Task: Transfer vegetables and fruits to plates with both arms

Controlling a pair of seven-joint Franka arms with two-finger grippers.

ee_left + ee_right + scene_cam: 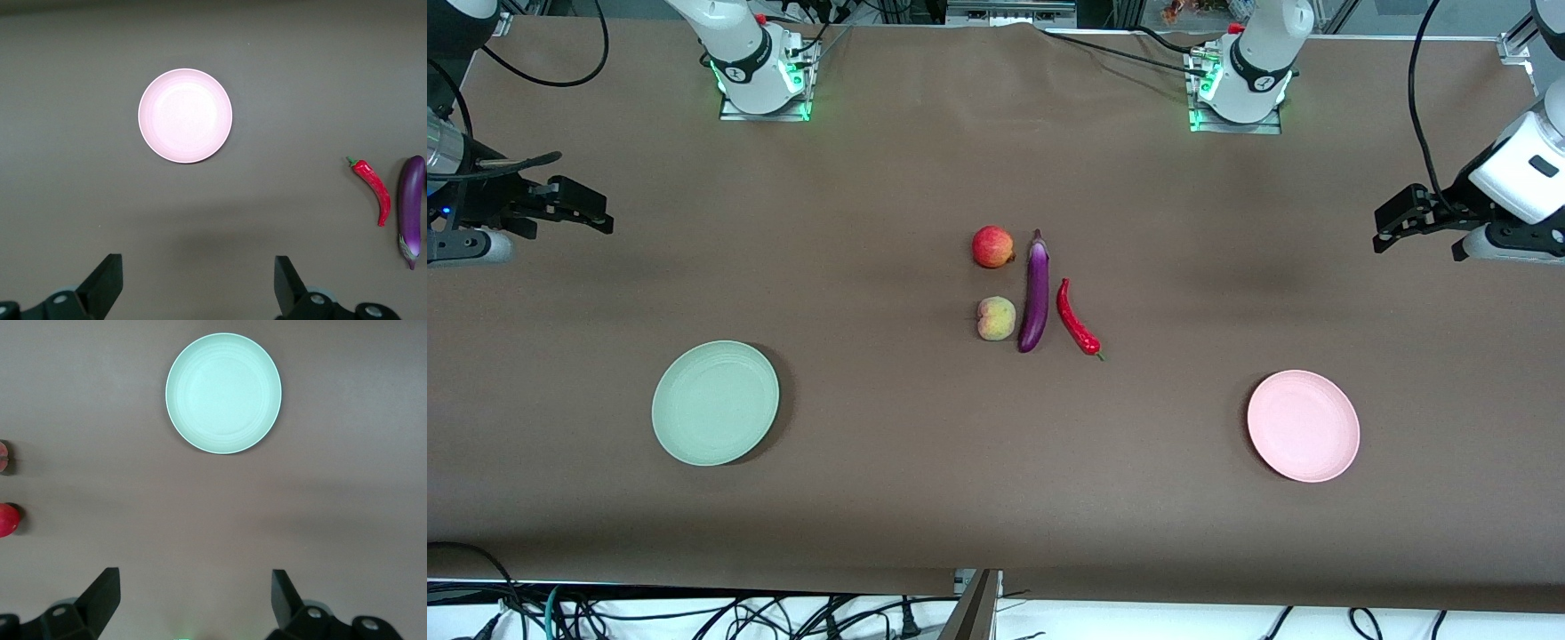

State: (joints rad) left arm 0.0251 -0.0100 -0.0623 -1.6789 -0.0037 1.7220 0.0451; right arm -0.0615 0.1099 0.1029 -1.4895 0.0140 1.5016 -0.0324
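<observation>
The purple eggplant (1036, 300), red chili pepper (1077, 318), red apple-like fruit (992, 246) and yellow-pink peach (996, 318) lie together at the table's middle. The mint green plate (715, 403) lies toward the right arm's end, the pink plate (1303, 426) toward the left arm's end. My left gripper (1392, 222) hangs open and empty above the table's left-arm end; its wrist view shows the pink plate (185, 115), chili (373, 189) and eggplant (411, 208). My right gripper (591, 209) hangs open and empty above the right-arm end; its wrist view shows the green plate (223, 393) and the red fruit (7, 519).
The brown table cover (925, 480) runs to a front edge with cables below it. The two arm bases (760, 76) stand along the edge farthest from the front camera.
</observation>
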